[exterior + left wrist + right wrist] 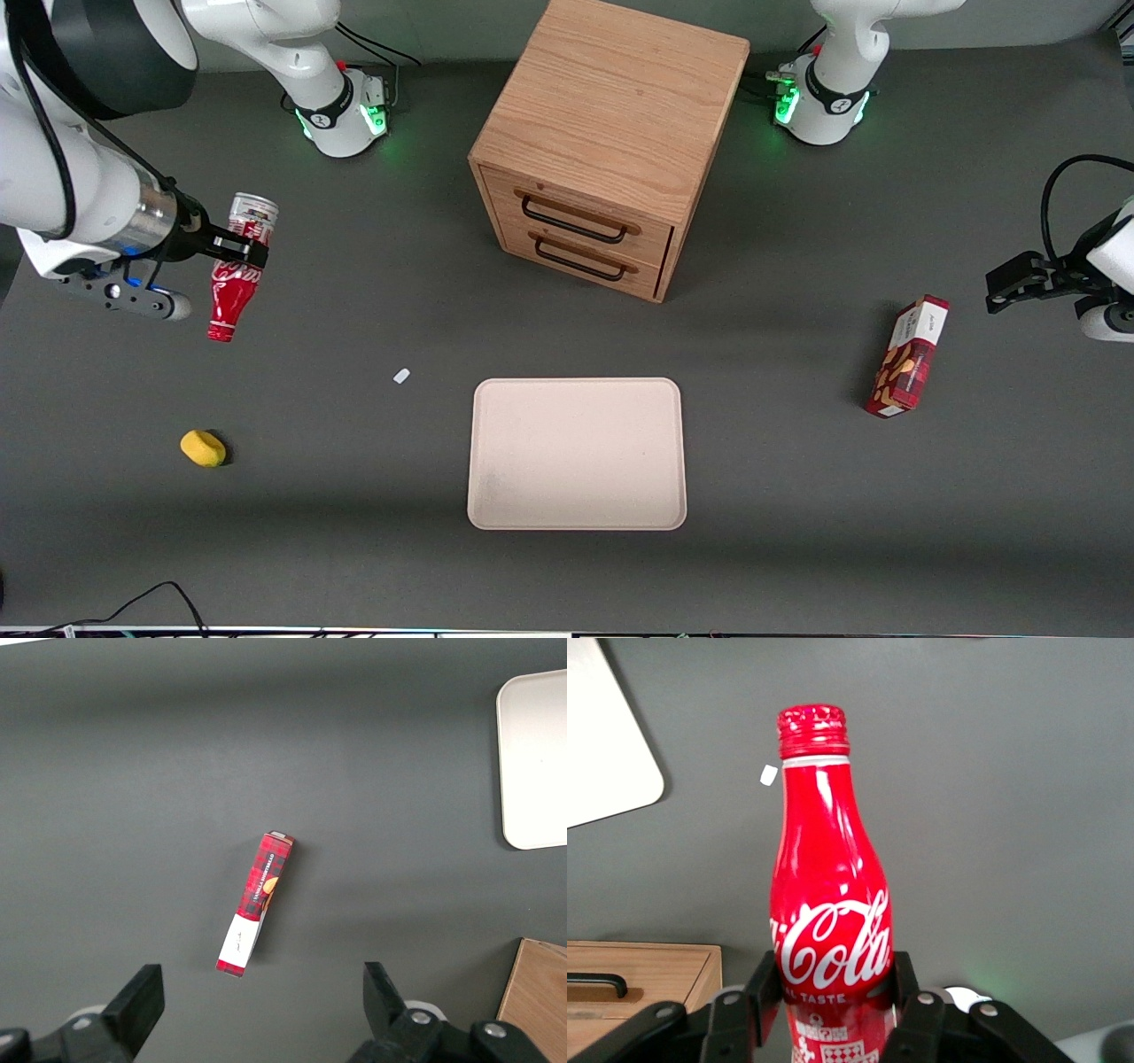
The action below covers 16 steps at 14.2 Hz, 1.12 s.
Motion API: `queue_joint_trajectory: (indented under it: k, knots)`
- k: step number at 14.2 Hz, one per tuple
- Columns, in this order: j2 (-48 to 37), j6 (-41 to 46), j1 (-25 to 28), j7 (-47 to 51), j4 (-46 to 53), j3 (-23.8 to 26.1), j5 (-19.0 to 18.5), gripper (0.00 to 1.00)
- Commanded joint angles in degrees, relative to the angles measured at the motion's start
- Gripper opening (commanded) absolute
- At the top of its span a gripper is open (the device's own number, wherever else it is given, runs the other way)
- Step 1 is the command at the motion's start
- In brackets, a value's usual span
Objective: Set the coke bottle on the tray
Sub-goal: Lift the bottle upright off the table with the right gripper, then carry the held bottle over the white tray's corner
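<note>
The coke bottle (pixel 237 270) hangs in the air above the table toward the working arm's end, tilted, red cap pointing down toward the front camera and silver base up. My right gripper (pixel 244 248) is shut on its lower body, a black finger pressed on each side. In the right wrist view the bottle (pixel 830 895) fills the middle, with the gripper (pixel 831 992) clamped just below the white script. The beige tray (pixel 578 454) lies flat near the table's front middle, well apart from the bottle; its corner (pixel 607 744) shows in the right wrist view.
A wooden two-drawer cabinet (pixel 602 142) stands farther from the camera than the tray. A yellow lump (pixel 203 447) and a small white scrap (pixel 401 376) lie on the table below the bottle's area. A red snack box (pixel 908 356) lies toward the parked arm's end.
</note>
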<state>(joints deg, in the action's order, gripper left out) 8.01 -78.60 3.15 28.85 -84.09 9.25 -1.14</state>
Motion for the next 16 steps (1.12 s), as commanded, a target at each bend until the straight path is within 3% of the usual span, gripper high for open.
queue_joint_trajectory:
  k: [1, 3, 9, 13, 16]
  knots:
    - [6.7, 2.4, 0.5, -1.0, 8.4, 0.3, 1.2, 0.0]
    - [11.8, 3.6, 1.2, -0.1, 13.5, 1.2, 1.0, 0.0]
    - [28.8, 2.1, 11.8, 5.8, 30.3, -0.7, 0.4, 0.0]
    - [35.7, -10.2, 21.3, 7.3, 31.2, -7.6, 0.4, 0.0]
    - [42.2, -20.5, 25.1, 10.8, 31.3, -10.2, 0.4, 0.0]
